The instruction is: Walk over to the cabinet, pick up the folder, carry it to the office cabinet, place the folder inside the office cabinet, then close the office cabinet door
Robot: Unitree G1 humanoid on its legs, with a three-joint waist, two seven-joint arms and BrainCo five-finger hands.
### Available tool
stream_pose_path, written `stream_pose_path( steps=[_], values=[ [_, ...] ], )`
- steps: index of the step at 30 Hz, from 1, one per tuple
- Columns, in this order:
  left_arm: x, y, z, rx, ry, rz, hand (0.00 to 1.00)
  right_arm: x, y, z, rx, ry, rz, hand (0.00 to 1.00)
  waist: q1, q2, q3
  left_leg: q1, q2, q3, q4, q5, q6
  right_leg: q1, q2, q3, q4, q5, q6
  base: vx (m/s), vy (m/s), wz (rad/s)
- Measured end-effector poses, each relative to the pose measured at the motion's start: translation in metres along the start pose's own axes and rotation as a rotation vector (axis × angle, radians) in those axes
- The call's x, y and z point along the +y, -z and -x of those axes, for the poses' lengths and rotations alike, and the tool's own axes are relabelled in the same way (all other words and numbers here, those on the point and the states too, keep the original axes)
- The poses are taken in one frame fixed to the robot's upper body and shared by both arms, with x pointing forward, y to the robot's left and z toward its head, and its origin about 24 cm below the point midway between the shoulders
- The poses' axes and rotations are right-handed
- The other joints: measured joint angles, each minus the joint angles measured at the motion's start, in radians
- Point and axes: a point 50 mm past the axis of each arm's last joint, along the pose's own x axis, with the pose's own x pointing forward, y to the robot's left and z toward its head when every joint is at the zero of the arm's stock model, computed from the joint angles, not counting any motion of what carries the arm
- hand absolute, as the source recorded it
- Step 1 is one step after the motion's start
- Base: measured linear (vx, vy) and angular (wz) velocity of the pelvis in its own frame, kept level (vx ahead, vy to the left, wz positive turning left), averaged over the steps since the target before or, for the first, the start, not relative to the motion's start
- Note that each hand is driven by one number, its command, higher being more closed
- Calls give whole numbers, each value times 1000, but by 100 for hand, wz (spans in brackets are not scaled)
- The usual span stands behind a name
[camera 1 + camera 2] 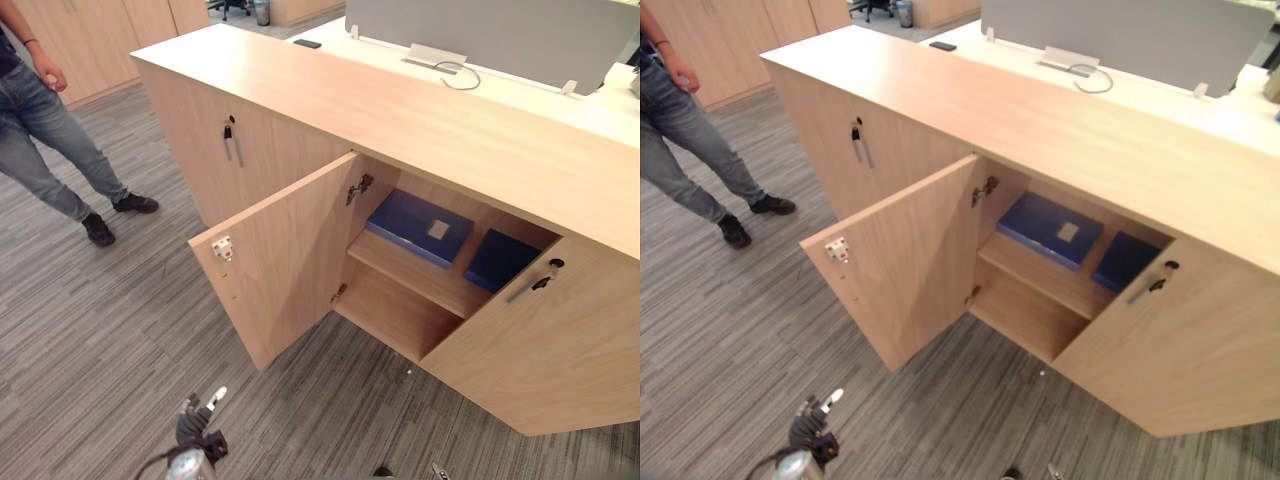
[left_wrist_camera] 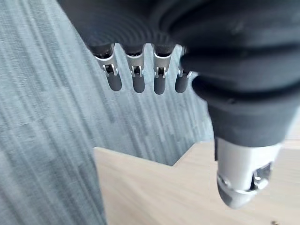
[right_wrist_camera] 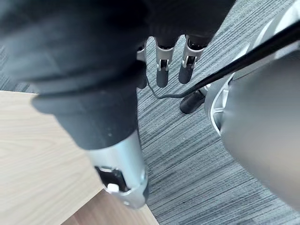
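The left hand (image 2: 138,80) hangs over the grey carpet (image 1: 110,330), fingers straight and empty; the right hand (image 3: 161,70) hangs loose too, holding nothing. The blue folder (image 1: 418,228) lies flat on the upper shelf (image 1: 415,275) inside the office cabinet (image 1: 400,110), whose left door (image 1: 280,260) stands wide open.

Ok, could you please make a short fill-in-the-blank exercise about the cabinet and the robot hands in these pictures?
1. The left door of the office cabinet stands ____.
2. The blue folder with the white label lies on the ____ shelf.
3. The left robot hand and the right robot hand hold ____.

Missing words: open; upper; nothing.
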Motion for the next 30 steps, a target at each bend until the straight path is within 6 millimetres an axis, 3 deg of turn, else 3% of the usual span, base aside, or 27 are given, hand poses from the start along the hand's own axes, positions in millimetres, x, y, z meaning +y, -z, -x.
stream_pose_path(
  steps=[4,8,11,16,20,30],
  values=[
    [20,-44,-18,-114,-90,-16,0,-16,0,1,5,30,-42,0,-10,0,-20,10,-1,37,0,-4,-3,-5,7,33,-25,18,-2,-44,-24,-27],
    [19,-90,-31,-227,-100,-113,0,-39,0,4,-4,80,-102,0,-31,0,-28,21,1,55,0,-7,-6,-7,11,53,-26,20,-3,-36,-35,-13],
    [17,-112,-42,-242,-107,-157,0,-52,0,6,-9,104,-122,0,-38,-1,-31,41,6,92,5,-14,-14,-10,21,91,-33,28,-7,-33,-45,-33],
    [-6,-125,-48,-254,-39,-266,0,-62,1,8,-8,119,-128,0,-61,-3,-30,41,20,110,44,-38,-18,-11,27,104,-34,36,-17,-21,-50,-16],
    [-31,-131,-52,-245,31,-341,0,-67,1,9,-13,120,-135,0,-62,-6,-30,32,35,144,84,-62,-20,-35,33,140,-30,47,-28,-27,-43,-29],
    [4,-150,-59,-228,-57,-486,0,-87,5,14,-4,151,-133,0,-65,-49,-23,31,84,229,225,-153,-39,-78,50,236,-3,65,-38,-49,-18,-33]
  ],
)
